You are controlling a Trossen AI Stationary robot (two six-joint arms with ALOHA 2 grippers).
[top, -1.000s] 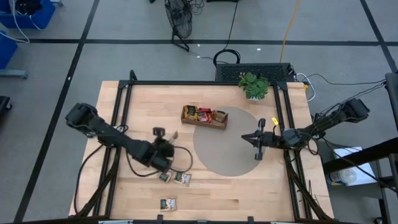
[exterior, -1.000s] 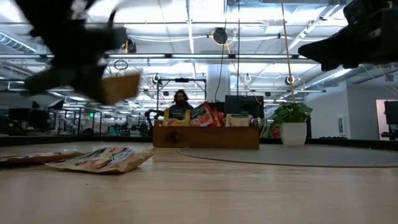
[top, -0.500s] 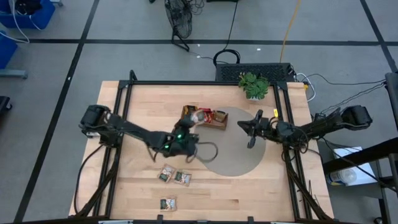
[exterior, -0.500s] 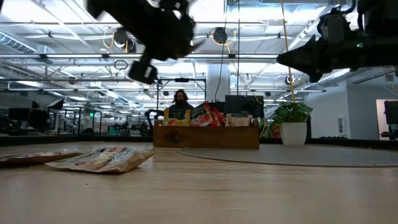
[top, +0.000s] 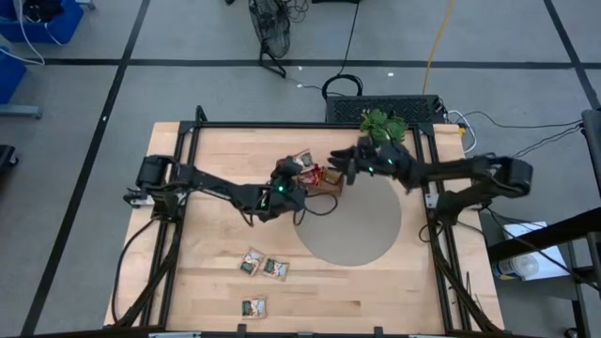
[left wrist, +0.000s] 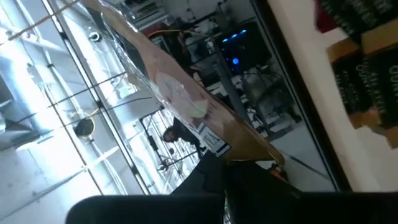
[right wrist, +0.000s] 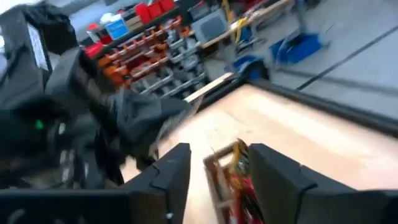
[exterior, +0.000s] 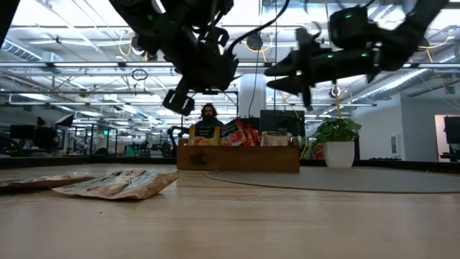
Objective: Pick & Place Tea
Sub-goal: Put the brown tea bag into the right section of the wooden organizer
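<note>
1. Your left arm reaches from the left edge of the surface [top: 216, 272] diagonally toward the middle, its forearm low and stretched long, ending at the left end of the wooden compartment tray [top: 324, 184].
2. Your left claw [top: 293, 172] is clamped shut on one tea sachet [top: 303, 158], a pale brownish packet that sticks out past the fingertips just above the tray's left end. In the left wrist view the sachet [left wrist: 186, 99] stands out from between the dark fingers.
3. In the low view the left claw [exterior: 188, 93] hangs above the tray [exterior: 238, 158], clear of the surface, pointing nearly level.
4. Your right arm comes in from the right edge, elbow bent near the frame rail, forearm running past the potted plant [top: 383, 127] toward the tray's right end.
5. Your right claw [top: 340, 163] hovers at the tray's right end with its fingers parted and nothing between them; the right wrist view shows the two fingers [right wrist: 168, 171] spread apart with the tray [right wrist: 227, 177] in the gap beyond them.
6. The two claws sit near each other over the tray, not touching.
7. The tray holds red sachets [top: 331, 176] standing in its compartments.
8. Three more sachets [top: 263, 267] lie flat on the surface near its front edge, well apart from the tray.
</note>
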